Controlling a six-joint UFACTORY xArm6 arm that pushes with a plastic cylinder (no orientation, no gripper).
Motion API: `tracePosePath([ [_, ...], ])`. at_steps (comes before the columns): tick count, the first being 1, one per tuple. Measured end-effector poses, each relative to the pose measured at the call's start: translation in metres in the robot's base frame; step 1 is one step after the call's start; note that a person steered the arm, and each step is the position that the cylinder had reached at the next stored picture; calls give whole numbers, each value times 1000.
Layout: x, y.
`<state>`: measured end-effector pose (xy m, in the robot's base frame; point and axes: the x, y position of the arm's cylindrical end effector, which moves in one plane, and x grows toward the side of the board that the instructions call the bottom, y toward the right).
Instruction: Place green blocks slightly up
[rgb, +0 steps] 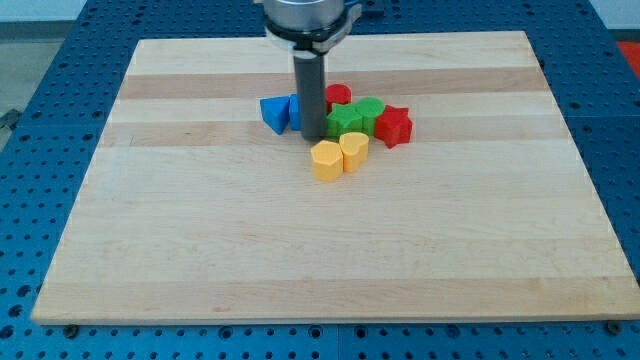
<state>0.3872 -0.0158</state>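
Two green blocks sit together near the board's top middle: one (347, 122) on the left and one (371, 113) on the right, shapes unclear. My tip (312, 136) stands just left of the left green block, touching or nearly touching it. A blue triangular block (273, 113) lies left of the rod, and a second blue block (295, 111) is partly hidden behind it. A red round block (338, 95) sits above the greens, a red star block (395, 125) on their right. A yellow hexagon (326, 159) and a yellow heart (354, 150) lie just below.
The wooden board (320, 250) lies on a blue perforated table (40, 110). All blocks cluster around the rod near the board's top middle. The arm's grey housing (308, 20) hangs over the board's top edge.
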Motion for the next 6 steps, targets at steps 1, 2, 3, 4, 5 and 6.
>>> tracePosePath([
  [1, -1, 23],
  [2, -1, 39],
  [3, -4, 36],
  [4, -5, 18],
  [5, -4, 17],
  [6, 0, 17],
])
